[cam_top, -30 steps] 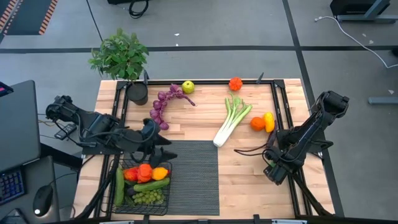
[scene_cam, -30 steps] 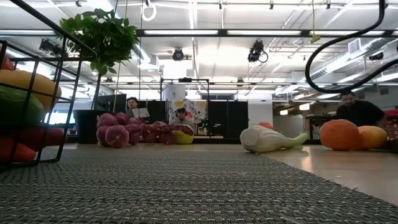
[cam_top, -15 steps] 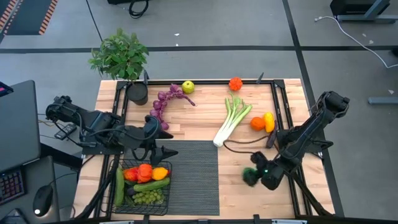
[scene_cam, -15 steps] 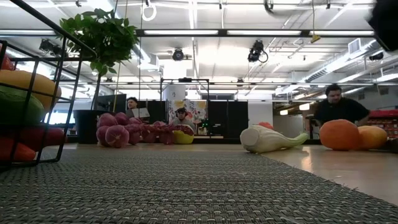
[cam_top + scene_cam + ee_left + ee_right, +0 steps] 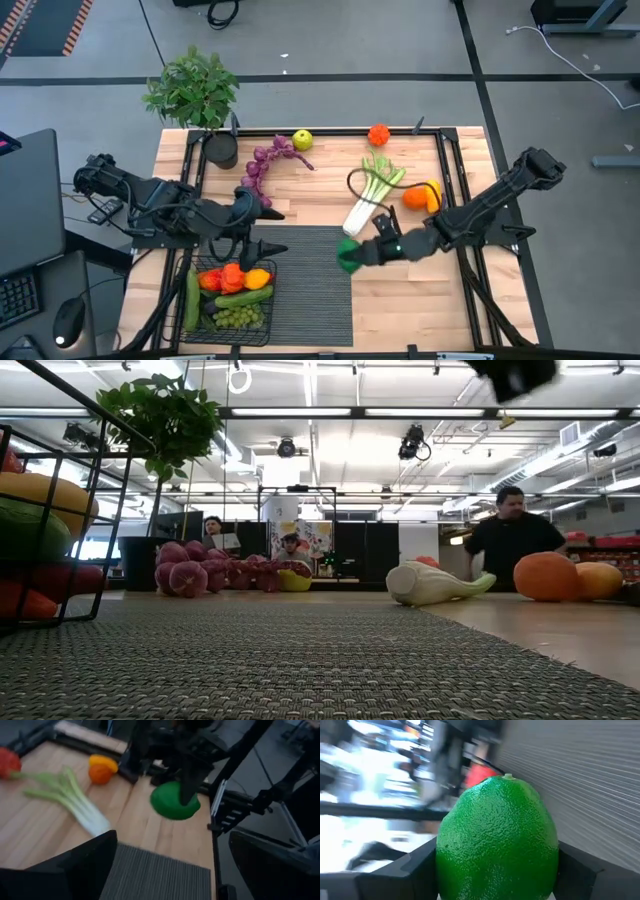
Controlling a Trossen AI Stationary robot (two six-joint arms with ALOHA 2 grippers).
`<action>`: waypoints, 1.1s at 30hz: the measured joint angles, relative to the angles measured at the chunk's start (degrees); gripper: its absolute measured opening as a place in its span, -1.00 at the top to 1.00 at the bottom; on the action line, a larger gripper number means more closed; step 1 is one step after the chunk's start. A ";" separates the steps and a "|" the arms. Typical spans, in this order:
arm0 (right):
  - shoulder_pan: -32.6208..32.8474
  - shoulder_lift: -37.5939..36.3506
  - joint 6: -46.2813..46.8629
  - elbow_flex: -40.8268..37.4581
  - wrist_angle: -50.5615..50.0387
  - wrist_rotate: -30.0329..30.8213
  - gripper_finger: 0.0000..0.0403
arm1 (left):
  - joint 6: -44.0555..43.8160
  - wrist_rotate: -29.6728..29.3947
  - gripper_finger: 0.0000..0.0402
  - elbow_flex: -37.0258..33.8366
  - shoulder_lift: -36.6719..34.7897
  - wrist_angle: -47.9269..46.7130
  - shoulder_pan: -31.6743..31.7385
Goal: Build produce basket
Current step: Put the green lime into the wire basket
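Note:
The black wire basket stands at the table's near left and holds red peppers, cucumbers, green grapes and a lemon. My right gripper is shut on a green lime above the right edge of the ribbed mat; the lime fills the right wrist view. My left gripper hovers open just beyond the basket's far edge and faces the lime. A string of red onions, a green apple, a leek, an orange and a red fruit lie on the wood. My right gripper pinches the lime by its two opposite sides between its two fingers. The fingers come nearly level from the table's right side. The lime is lifted clear of the mat, its stem end pointing away from the gripper.
A potted plant stands at the far left corner. A black frame rail runs along the table's right side. A person is in the room beyond the table.
My right gripper has swung from the table's near right corner toward the middle and risen, tipping from downward to nearly level. The lime has gone with it, lifted off the wood to above the mat's right edge. My left wrist has rolled somewhat.

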 joint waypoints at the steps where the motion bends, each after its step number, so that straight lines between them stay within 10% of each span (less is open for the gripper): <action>1: -0.90 0.00 -0.80 0.02 2.52 -0.40 -0.47 | 1.11 -0.05 -0.95 0.00 0.00 1.01 0.00; 12: -6.20 0.00 -4.95 0.03 18.31 -3.58 -0.47 | 4.59 -3.38 -0.95 -0.07 2.57 8.18 0.22; 33: -6.88 0.00 -6.59 -0.04 18.96 -9.09 -0.48 | 13.37 -9.62 -0.95 0.00 15.39 25.02 2.36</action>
